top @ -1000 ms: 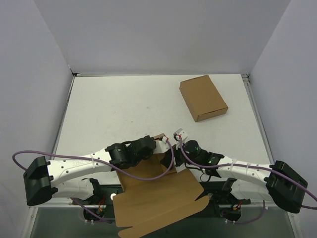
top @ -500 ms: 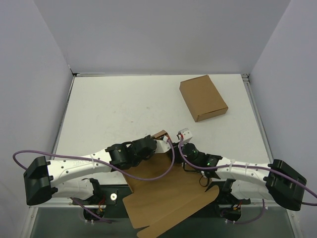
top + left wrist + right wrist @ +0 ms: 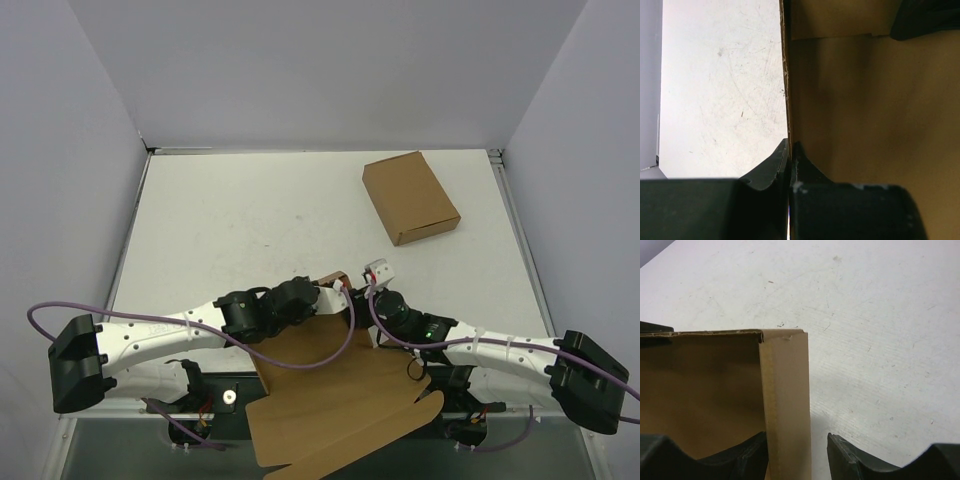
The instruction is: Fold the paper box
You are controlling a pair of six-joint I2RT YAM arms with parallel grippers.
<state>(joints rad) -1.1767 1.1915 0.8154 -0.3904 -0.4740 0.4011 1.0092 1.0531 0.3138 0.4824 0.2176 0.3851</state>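
Observation:
The paper box (image 3: 335,400) is a brown die-cut sheet lying at the near edge between the arm bases, its far flaps raised. My left gripper (image 3: 335,296) is shut on a thin upright edge of it; in the left wrist view the fingertips (image 3: 790,150) pinch that edge, and a brown panel (image 3: 865,100) fills the right side. My right gripper (image 3: 360,303) sits right beside the left one. In the right wrist view it (image 3: 797,455) stands open astride a raised corner flap (image 3: 785,400); the left finger (image 3: 747,457) is against the cardboard, the right finger (image 3: 852,457) is apart from it.
A tidy closed brown carton (image 3: 410,197) lies at the far right of the white table (image 3: 230,220). Grey walls close in the left, back and right sides. Purple cables loop along both arms.
The cardboard sheet has swung so its near end lies further right. The right gripper has moved slightly to the right and now straddles the corner flap.

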